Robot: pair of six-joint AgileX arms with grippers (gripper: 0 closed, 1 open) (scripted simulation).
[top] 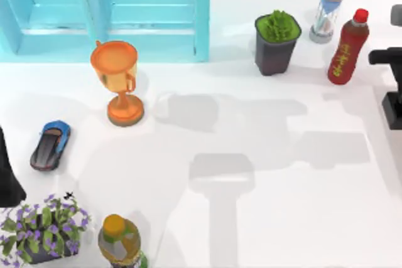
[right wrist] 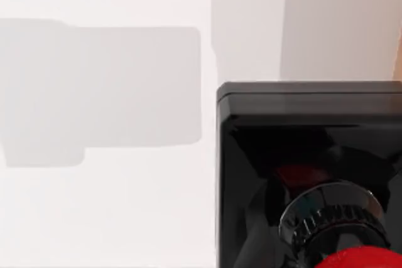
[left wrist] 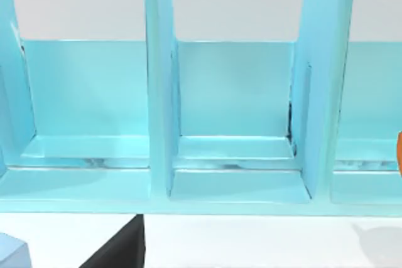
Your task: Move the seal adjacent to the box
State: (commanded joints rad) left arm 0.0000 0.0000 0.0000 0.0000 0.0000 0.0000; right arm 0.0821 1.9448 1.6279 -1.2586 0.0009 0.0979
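Our right arm [top: 389, 61] comes in at the right edge of the desk [top: 264, 218], just beside the red bottle [top: 347, 48]. We cannot tell whether the right tool is apart, together or clamped on anything. The seal [right wrist: 301, 155] sits very close under that arm's wrist camera: a glossy black block-shaped base, a dark ridged collar above it and a sliver of its red knob. White desk and a soft grey shadow lie beside the seal.

The box [top: 125, 10], a pale blue piece with upright dividers, stands at the far left of the desk, well apart from the right arm. In the left wrist view the box [left wrist: 232, 92] shows its open compartments, with tall partitions between them.

Our left arm [top: 6, 174] rests at the left edge of the desk. We cannot tell the state of the left tool either.

Between the right arm and the box stand a dark pot with a green plant [top: 277, 42] and an hourglass [top: 328, 10], both near the red bottle. An orange trophy [top: 118, 83] stands upright just in front of the box. Near the left arm we see a blue toy car [top: 50, 145], a pot of purple flowers [top: 44, 230] and a bottle with an orange cap [top: 119, 240].
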